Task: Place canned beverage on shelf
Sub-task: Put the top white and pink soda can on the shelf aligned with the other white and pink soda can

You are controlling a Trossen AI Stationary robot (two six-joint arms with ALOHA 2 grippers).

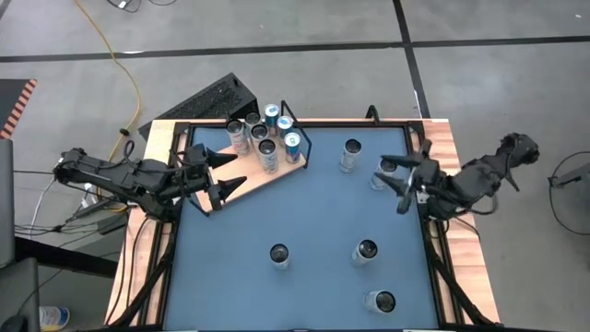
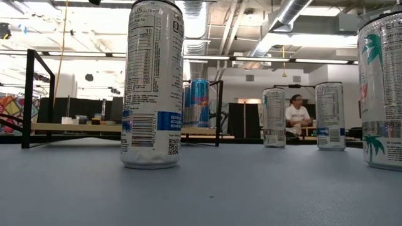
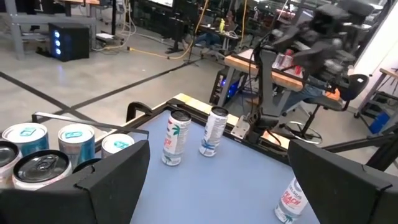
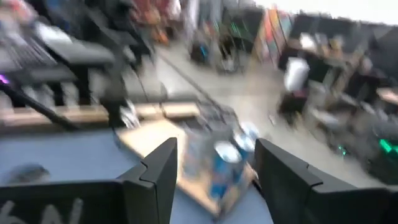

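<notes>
While the left gripper (image 1: 221, 175) hangs spread wide and empty just beside the near corner of the shelf (image 1: 241, 183), the right gripper (image 1: 395, 185) reaches in from the table's right edge with its fingers parted around nothing, one white can (image 1: 384, 172) just beside its tips. The pale-wood shelf sits at the far left of the blue tabletop (image 1: 304, 221), carrying a cluster of cans (image 1: 265, 135), some blue-topped, inside its black wire frame (image 1: 297, 129). Another can (image 1: 350, 154) stands near the far edge. Three more stand apart toward the near side: one (image 1: 279, 254) centre-left, one (image 1: 366, 250) centre-right, one (image 1: 381, 302) nearest the front.
</notes>
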